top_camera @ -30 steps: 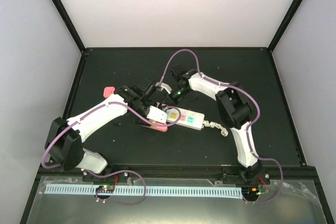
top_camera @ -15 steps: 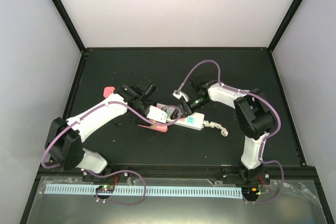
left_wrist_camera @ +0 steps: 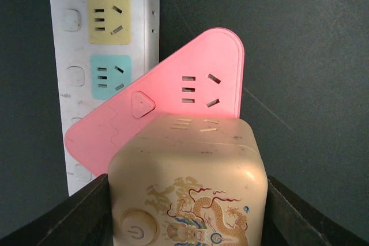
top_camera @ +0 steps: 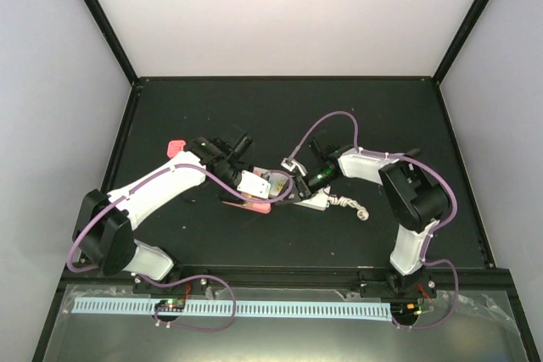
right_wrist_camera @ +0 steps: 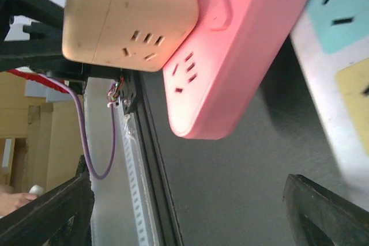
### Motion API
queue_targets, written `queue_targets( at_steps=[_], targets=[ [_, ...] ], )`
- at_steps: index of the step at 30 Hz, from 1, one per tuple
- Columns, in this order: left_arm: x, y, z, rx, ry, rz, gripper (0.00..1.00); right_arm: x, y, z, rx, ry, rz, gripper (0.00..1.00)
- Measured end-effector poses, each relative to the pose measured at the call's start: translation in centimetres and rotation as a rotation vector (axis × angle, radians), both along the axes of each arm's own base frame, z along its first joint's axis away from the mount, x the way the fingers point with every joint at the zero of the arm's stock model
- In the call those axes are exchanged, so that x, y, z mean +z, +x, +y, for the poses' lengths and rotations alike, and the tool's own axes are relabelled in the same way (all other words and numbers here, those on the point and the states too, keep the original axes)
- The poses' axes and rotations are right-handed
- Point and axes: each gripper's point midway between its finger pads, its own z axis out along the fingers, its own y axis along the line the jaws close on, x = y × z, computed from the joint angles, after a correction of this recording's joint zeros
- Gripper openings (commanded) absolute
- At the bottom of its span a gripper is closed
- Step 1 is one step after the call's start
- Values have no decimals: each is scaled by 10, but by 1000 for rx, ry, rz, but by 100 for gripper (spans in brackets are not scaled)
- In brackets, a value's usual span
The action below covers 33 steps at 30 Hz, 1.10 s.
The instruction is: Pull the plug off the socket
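- The socket [left_wrist_camera: 63, 50], a long white strip with coloured outlet faces, lies flat on the black table [top_camera: 212, 116] near its middle, between the two hands.
- In the left wrist view the socket shows a yellow face and a blue face, with a pink one at the upper edge.
- Its short coiled cord [top_camera: 351, 205] lies at the right end of it, on the table.
- A pink adapter [left_wrist_camera: 190, 79], flat and three-cornered, lies slanted over the long edge of the socket and hangs out over the table.
- Whether its pins sit in the socket I cannot tell.
- A cream cube [left_wrist_camera: 187, 171] with a dragon drawing and a round power button sits on the pink adapter, touching its face.
- The left hand [left_wrist_camera: 187, 211] is closed around the cream cube: one dark finger lies against each side of it.
- The right hand [right_wrist_camera: 190, 211] is wide open and grips nothing.
- Its fingers [right_wrist_camera: 331, 214] stand far apart at the two lower corners of its own view, with only the table between them.
- The right hand is low and just beside the socket, facing the pink adapter and the cream cube.
- A small pink thing [top_camera: 176, 147] shows beside the left arm [top_camera: 161, 184]; what it is I cannot tell.
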Motion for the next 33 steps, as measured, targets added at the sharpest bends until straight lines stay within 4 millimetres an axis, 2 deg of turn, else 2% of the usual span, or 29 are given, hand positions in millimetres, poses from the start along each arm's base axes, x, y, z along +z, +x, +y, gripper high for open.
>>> queue_targets(
  at_steps=[3,10,14,19,27,33],
  targets=[
    [0,0,0,1,-1,0,23,4,-7,-2,22,-2,-7,100],
    [0,0,0,7,-2,1,23,-4,-25,-12,51,-37,36,100],
    [-1,1,0,10,-1,3,24,-8,-27,-15,62,-66,43,100],
    [0,2,-2,25,-8,2,28,-13,-19,-17,57,-112,14,100],
    [-2,11,-6,56,-24,-20,35,-12,13,-25,-10,-140,-50,95],
    [-4,17,-9,66,-29,-36,36,-10,29,-22,-21,-149,-103,92]
  ],
)
